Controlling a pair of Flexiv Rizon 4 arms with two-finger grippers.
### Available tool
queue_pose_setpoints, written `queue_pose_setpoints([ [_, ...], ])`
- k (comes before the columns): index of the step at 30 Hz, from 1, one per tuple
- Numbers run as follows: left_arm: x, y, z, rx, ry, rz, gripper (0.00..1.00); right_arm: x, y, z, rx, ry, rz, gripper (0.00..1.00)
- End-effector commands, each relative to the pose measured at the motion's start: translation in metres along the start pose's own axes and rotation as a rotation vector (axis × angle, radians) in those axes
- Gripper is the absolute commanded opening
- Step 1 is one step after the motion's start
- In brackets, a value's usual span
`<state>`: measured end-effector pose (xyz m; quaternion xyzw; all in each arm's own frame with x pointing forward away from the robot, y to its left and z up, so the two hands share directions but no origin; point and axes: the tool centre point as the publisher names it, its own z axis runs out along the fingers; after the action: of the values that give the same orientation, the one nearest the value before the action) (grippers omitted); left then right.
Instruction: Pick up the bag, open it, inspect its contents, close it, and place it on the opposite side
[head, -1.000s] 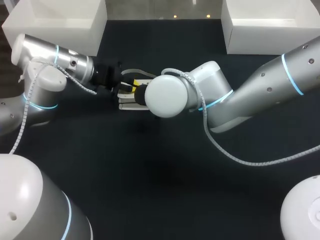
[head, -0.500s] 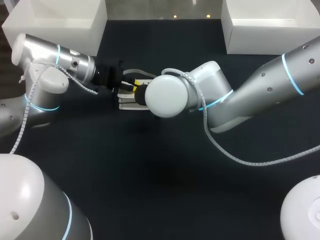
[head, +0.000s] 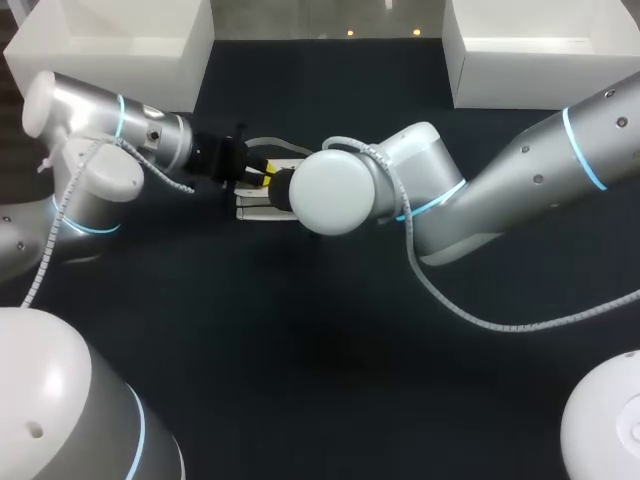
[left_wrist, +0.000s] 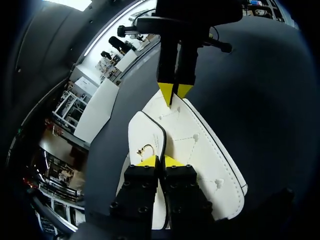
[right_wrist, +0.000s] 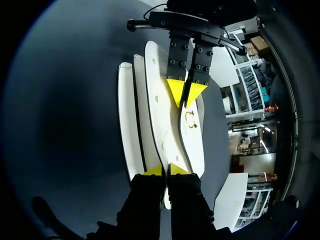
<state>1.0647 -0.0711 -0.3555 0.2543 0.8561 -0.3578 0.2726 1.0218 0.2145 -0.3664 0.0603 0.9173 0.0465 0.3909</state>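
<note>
Your left arm (head: 110, 150) has turned its gripper a little in place over the last second; your right arm (head: 520, 170) has not shifted.

The bag (left_wrist: 200, 145) is white and flat, with stitched edges and a few snap studs (left_wrist: 196, 136). It lies on the dark table (head: 320, 350) left of centre, between your two grippers. In the head view only a few white strips of it show to the left of the right arm's round joint. Its panels are parted: from the right wrist you see several thin white leaves fanned side by side. A small gold clasp (left_wrist: 146, 149) sits on the narrow black-edged flap.

Your left gripper (left_wrist: 160, 161) holds that flap at its near end, its yellow tips drawn close together with the thin edge pinched between them. Your right gripper (right_wrist: 165, 170) grips the opposite end of the bag the same way, its fingers nearly together on a thin white panel edge. The two grippers face each other along the bag's length, each showing just ahead in the other's wrist view. From overhead the left gripper's yellow tips are visible beside the right arm's joint, but the right gripper itself is hidden under that joint.

Further out, a white box (head: 110, 45) stands at the far left corner of the table, and a second white box (head: 540, 50) at the far right corner, both well apart from the bag.
</note>
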Motion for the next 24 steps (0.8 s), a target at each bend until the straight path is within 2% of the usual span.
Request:
queue_pose_setpoints([
  [1, -0.002, -0.005, 0.001, -0.007, -0.003, 0.014, 0.00, 0.000, 0.000, 0.001, -0.001, -0.003, 0.001, 0.00],
  [3, -0.005, -0.008, -0.001, -0.012, -0.006, 0.024, 0.30, 0.000, 0.000, 0.001, -0.001, -0.003, 0.001, 0.00],
  [4, -0.006, -0.008, -0.002, -0.015, -0.008, 0.027, 0.31, 0.000, 0.000, 0.001, -0.001, -0.003, 0.001, 0.00],
  [5, -0.007, -0.008, -0.002, -0.017, -0.009, 0.029, 0.28, 0.000, 0.000, 0.001, -0.001, -0.003, 0.001, 0.00],
  [6, -0.008, -0.008, -0.002, -0.027, -0.011, 0.035, 0.18, 0.000, 0.000, 0.001, -0.001, -0.003, 0.001, 0.00],
  [7, -0.009, -0.008, -0.002, -0.035, -0.012, 0.037, 0.00, 0.000, 0.000, 0.001, -0.001, -0.003, 0.001, 0.00],
  [15, -0.010, -0.007, -0.003, -0.083, -0.003, 0.035, 0.00, 0.000, 0.000, 0.001, -0.001, -0.003, 0.001, 0.00],
  [24, -0.003, -0.016, 0.001, -0.001, 0.041, 0.014, 0.00, 0.000, 0.000, 0.001, -0.001, -0.003, 0.001, 0.00],
])
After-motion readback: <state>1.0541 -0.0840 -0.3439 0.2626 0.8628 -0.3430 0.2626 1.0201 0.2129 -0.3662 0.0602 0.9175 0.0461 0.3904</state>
